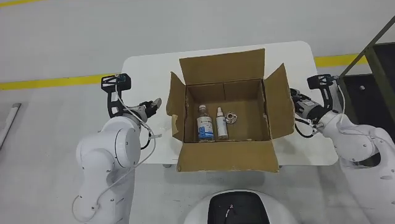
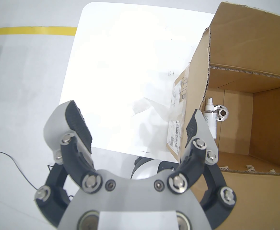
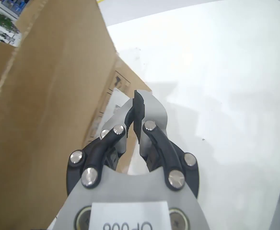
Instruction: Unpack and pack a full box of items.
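The brown cardboard box [image 1: 225, 70] is sitting open in the middle of the white rounded desk [image 1: 148, 70], its four flaps splaying outward. On its floor, a clear bottle with a blue label [image 1: 205, 127], a slim white spray bottle [image 1: 221, 124] and a small round metal flange [image 1: 231, 117] are lying side by side. The left end effector [image 2: 134, 111] is hovering just beside the box's left wall, spread wide and empty. The right end effector [image 3: 136, 96] is hanging by the right flap, its fingers pressing together on nothing.
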### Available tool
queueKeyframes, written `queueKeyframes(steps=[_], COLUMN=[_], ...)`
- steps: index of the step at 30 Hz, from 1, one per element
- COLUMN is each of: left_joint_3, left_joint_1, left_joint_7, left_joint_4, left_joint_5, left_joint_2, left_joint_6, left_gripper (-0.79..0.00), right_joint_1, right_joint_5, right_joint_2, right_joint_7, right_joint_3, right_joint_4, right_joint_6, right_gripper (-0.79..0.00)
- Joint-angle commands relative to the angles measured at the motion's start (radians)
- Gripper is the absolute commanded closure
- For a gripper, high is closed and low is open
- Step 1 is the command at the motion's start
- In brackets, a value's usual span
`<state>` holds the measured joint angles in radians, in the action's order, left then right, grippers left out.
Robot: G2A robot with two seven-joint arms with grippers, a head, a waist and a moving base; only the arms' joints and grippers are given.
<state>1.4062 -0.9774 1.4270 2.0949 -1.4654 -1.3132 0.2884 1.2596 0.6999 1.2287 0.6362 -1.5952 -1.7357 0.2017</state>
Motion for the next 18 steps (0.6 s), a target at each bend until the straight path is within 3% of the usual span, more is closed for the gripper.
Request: queueKeyframes(steps=[1,9,18], left_joint_3=[0.000,0.000,0.000], left_joint_1=[0.000,0.000,0.000], left_joint_7=[0.000,0.000,0.000], left_joint_4=[0.000,0.000,0.000], left_joint_5=[0.000,0.000,0.000], left_joint_2=[0.000,0.000,0.000], left_joint_6=[0.000,0.000,0.000], left_gripper=[-0.785,-0.785,-0.785], right_joint_1=[-0.003,-0.015,-0.094], right_joint_5=[-0.020,-0.057,-0.007], right_joint_2=[-0.002,-0.010,-0.013], right_joint_7=[0.004,0.054,0.185], right_joint_3=[0.003,0.046,0.202], right_joint_4=[-0.019,-0.103,-0.043], right_joint_6=[0.033,0.118,0.191], right_gripper=[0.000,0.000,0.000])
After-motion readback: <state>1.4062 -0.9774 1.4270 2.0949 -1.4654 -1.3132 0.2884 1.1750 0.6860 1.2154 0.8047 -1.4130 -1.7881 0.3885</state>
